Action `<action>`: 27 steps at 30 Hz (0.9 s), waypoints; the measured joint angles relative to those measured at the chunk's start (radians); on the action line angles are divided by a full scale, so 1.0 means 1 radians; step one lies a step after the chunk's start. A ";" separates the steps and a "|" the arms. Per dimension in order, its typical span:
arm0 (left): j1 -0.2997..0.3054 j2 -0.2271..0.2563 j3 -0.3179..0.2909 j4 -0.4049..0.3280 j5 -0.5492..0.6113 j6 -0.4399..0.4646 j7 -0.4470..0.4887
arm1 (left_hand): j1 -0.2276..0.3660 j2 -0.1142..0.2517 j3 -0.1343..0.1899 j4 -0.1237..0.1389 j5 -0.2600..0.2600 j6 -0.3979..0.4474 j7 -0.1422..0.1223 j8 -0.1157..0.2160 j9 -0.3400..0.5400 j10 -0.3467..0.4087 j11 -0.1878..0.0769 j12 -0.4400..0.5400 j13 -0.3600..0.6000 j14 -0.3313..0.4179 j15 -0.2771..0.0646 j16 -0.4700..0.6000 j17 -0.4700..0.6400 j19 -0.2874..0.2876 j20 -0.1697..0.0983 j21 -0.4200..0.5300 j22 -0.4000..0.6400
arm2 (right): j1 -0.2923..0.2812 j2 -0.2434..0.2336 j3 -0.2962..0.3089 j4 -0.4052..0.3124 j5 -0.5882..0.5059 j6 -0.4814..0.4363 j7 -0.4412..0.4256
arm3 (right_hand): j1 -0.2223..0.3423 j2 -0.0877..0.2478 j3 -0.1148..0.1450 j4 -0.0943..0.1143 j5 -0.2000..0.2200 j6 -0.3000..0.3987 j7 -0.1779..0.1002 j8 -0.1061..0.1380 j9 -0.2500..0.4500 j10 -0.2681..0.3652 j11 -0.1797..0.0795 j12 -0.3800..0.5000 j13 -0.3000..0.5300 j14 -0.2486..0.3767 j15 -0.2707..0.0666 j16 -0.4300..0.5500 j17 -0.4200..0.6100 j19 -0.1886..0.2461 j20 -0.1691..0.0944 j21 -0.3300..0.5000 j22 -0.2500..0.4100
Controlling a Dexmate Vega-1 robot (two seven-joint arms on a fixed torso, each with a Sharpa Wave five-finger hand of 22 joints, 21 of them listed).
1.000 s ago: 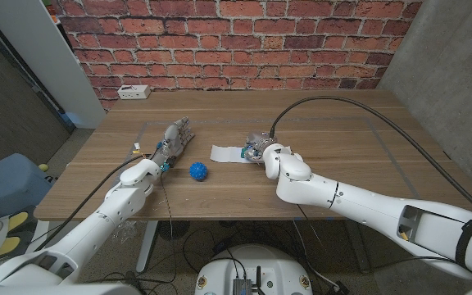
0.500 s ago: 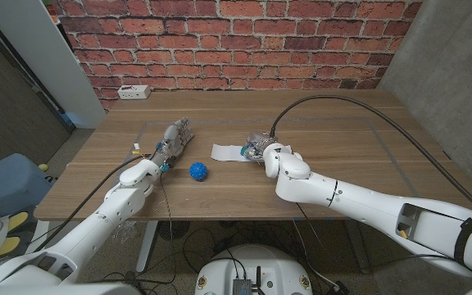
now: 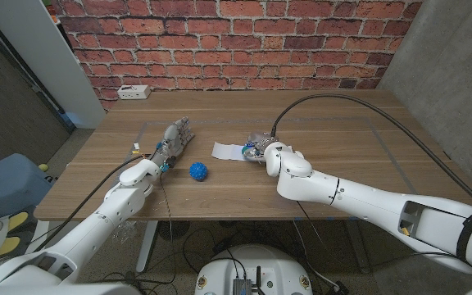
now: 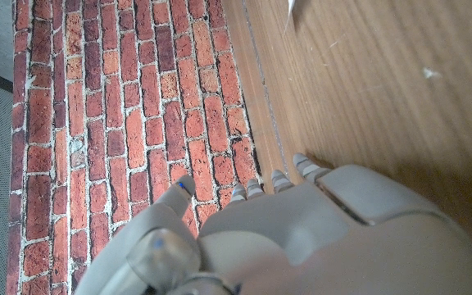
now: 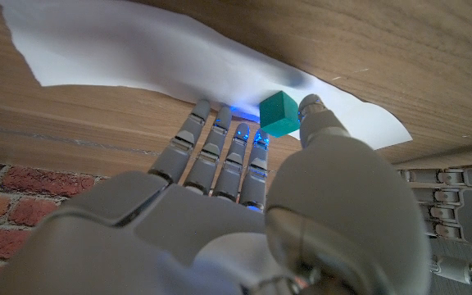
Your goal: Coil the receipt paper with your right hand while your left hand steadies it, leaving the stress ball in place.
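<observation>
Receipt paper (image 3: 226, 152) lying flat on the wooden table (image 3: 342, 156), just beyond and right of the blue stress ball (image 3: 199, 171), apart from it. Not coiled yet from the look of it.

Right hand (image 3: 258, 148) sitting on the paper's right end; in the wrist view fingertips (image 5: 220, 123) opening at the sheet (image 5: 138, 49), thumb alongside, a small teal cube (image 5: 279, 112) between thumb and fingers. Not actually pinching paper; cannot tell whether pinning it. Likely placed at that end to set the cube down on the paper.

Left hand (image 3: 174, 139) parked left of the ball, well clear of the paper, fingers apart, holding nothing. Not steadying yet; probably needs to pin the free left end.

Ball close to the roll path, so worth watching the clearance.
</observation>
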 measured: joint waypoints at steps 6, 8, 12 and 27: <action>-0.005 0.000 0.005 0.007 0.012 -0.008 -0.001 | 0.027 -0.005 -0.007 -0.028 -0.018 0.097 -0.048 0.027 0.000 0.000 0.000 0.008 -0.003 0.000 0.000 0.000 0.000 0.000 0.000 -0.022 0.000 | -0.026 -0.015 0.026 -0.032 0.011 -0.010 -0.031 | -0.001 0.018 0.002 0.001 0.010 -0.003 0.000 0.001 0.000 -0.007 0.007 0.000 0.000 -0.005 -0.005 -0.007 0.000 0.000 0.000 -0.004 0.000; -0.007 0.005 0.011 0.007 0.029 -0.011 0.005 | 0.040 -0.006 -0.004 -0.040 -0.020 0.142 -0.046 0.032 0.000 0.000 0.000 0.012 -0.003 0.000 0.000 0.000 0.000 0.000 0.000 -0.028 0.000 | -0.041 -0.020 0.039 -0.046 0.015 -0.018 -0.053 | 0.002 0.022 0.011 -0.001 0.010 -0.003 0.000 0.004 0.000 -0.010 0.004 0.000 0.000 -0.005 -0.005 -0.007 0.002 0.000 0.000 -0.004 0.000; -0.012 0.016 0.024 0.006 0.068 -0.014 0.027 | 0.057 -0.001 0.002 -0.065 -0.031 0.204 -0.044 0.034 0.000 0.024 0.024 0.016 -0.003 -0.004 0.037 0.000 0.000 0.002 0.033 -0.032 0.000 | -0.074 -0.028 0.069 -0.077 0.026 -0.026 -0.097 | -0.001 0.063 0.020 0.008 0.010 0.002 0.004 0.012 0.000 -0.010 0.004 0.000 0.000 -0.005 -0.005 -0.007 0.010 0.000 0.000 -0.004 0.000; 0.000 0.108 0.099 -0.115 0.375 0.024 0.254 | 0.116 0.024 0.027 -0.123 -0.050 0.342 -0.016 0.034 0.001 0.172 0.039 0.046 0.000 0.025 0.064 0.011 0.000 0.000 0.086 -0.048 0.005 | -0.183 -0.031 0.160 -0.139 0.064 -0.078 -0.263 | 0.004 0.097 0.029 0.009 0.005 0.035 0.013 0.019 0.000 -0.004 0.010 0.005 0.000 -0.005 -0.005 -0.003 0.021 0.000 0.000 -0.004 0.000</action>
